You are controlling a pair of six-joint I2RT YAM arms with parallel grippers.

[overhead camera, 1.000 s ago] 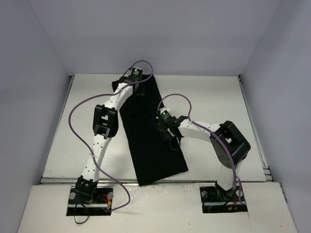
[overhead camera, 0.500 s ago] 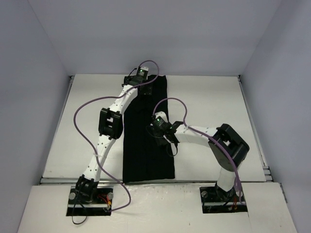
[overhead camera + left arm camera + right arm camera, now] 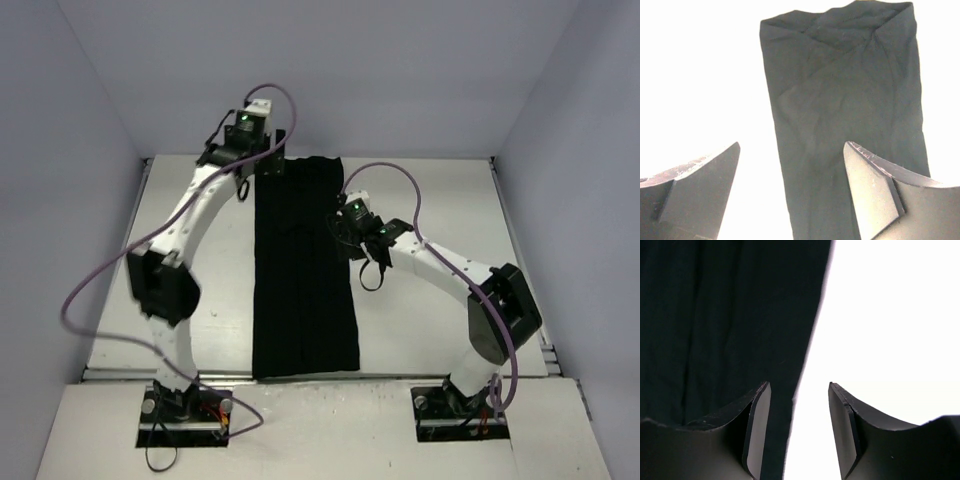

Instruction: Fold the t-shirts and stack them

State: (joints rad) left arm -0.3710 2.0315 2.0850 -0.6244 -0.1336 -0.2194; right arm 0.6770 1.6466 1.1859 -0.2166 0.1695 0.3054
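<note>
The black t-shirt [image 3: 303,270] lies flat on the white table as a long narrow strip, running from the far edge to the near edge. My left gripper [image 3: 262,163] is open and empty above the strip's far left corner; in the left wrist view the t-shirt's left edge runs between its wide-spread fingers [image 3: 875,185]. My right gripper [image 3: 350,240] is open and empty over the strip's right edge, about a third of the way down; in the right wrist view the t-shirt's edge [image 3: 740,315] runs between its fingers [image 3: 757,425].
The white table [image 3: 440,210] is walled by grey panels at the back and on both sides. A metal rail [image 3: 330,372] runs along the near edge by the arm bases. Purple cables loop off both arms.
The shirt was straightened from a slant and now lies square. The left arm has swung left and back off the cloth; the right gripper has moved up toward the far end along the right edge.
</note>
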